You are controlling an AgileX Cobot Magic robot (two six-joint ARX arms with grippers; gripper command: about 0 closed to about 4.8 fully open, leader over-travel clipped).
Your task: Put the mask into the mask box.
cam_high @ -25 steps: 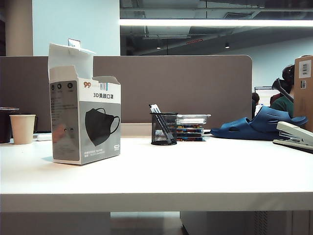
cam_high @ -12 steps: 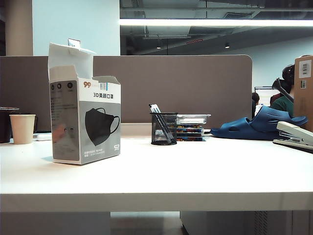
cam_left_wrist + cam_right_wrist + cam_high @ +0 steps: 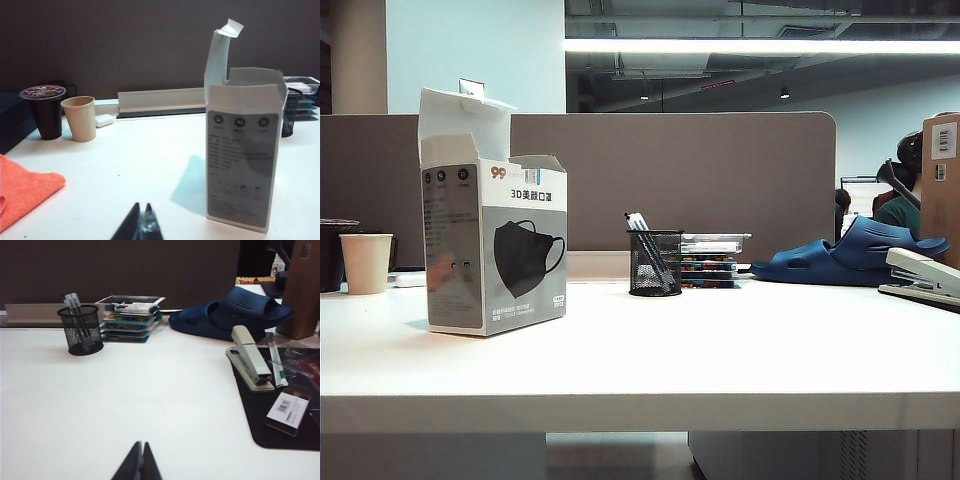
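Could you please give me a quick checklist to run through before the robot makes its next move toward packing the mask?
1. Mask box upright on the table: ok.
2. Top flap of the box standing open: ok.
3. Mask located: not ok; no loose mask shows in any view, only the picture printed on the box.
4. Left gripper empty: ok; shut on nothing, low over the table short of the box.
5. Right gripper empty: ok; shut, over bare table.
6. Whether the mask already lies inside the box: cannot tell.
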